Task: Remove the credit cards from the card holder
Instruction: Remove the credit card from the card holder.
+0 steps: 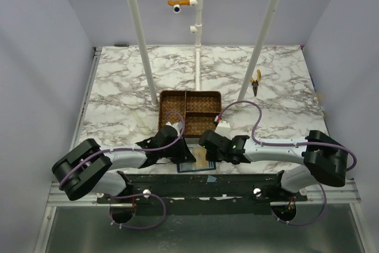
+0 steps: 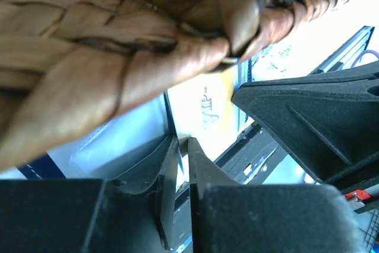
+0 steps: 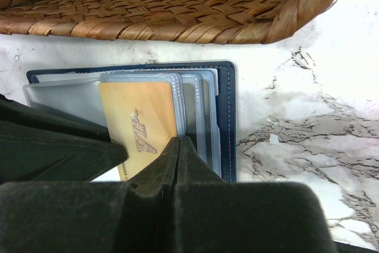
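Observation:
The navy card holder (image 3: 225,117) lies open on the marble just in front of the wicker tray, its clear sleeves fanned out. A gold credit card (image 3: 139,117) marked VIP shows in the sleeves; further cards are not visible. My right gripper (image 3: 179,140) is shut, its tips down on the sleeves beside the gold card. From above, both grippers meet over the holder (image 1: 190,167): left gripper (image 1: 183,147), right gripper (image 1: 205,144). In the left wrist view my left gripper (image 2: 182,141) stands a narrow slit apart at the gold card's (image 2: 207,108) edge; whether it pinches anything is unclear.
The brown wicker divided tray (image 1: 189,92) stands right behind the holder and fills the top of the left wrist view (image 2: 118,39). Yellow-handled pliers (image 1: 255,82) lie at the back right. White poles rise from the table's far half. The black front rail runs just below the holder.

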### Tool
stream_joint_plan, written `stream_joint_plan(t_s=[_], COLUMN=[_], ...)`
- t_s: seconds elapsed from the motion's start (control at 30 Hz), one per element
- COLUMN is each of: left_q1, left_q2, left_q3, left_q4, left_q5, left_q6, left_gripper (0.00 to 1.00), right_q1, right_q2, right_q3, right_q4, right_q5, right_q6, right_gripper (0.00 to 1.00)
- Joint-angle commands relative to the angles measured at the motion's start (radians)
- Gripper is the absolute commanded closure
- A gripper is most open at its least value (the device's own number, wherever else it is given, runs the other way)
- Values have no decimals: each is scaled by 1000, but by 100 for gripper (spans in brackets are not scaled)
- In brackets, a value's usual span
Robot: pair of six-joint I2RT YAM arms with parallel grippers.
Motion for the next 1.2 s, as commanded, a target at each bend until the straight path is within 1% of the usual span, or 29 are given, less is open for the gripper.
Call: stream_joint_plan(t_s=[0.0, 0.07, 0.1, 0.27, 0.73, 1.17], left_q1=[3, 5, 5, 13, 35, 48], left_q2=[-42, -47, -51, -68, -79, -80], left_q3=[-25, -30, -33, -40, -38, -26], left_q4=[56, 54, 51, 19, -40, -87], left_q5=[30, 29, 25, 12, 11, 19], left_q6=[-12, -15, -16, -8, 18, 53], left_gripper=[92, 99, 100, 100, 100, 100], right_q1=[20, 20, 20, 19, 19, 18], right_q2=[68, 78, 82, 80, 59, 65], right_q3=[-36, -35, -33, -33, -37, -43], right_q4=[-97, -107, -114, -161, -228, -236], right_q5=[-31, -26, -19, 22, 78, 93], right_q6=[22, 28, 31, 57, 97, 107], right_gripper=[100, 99, 99, 99, 99, 99])
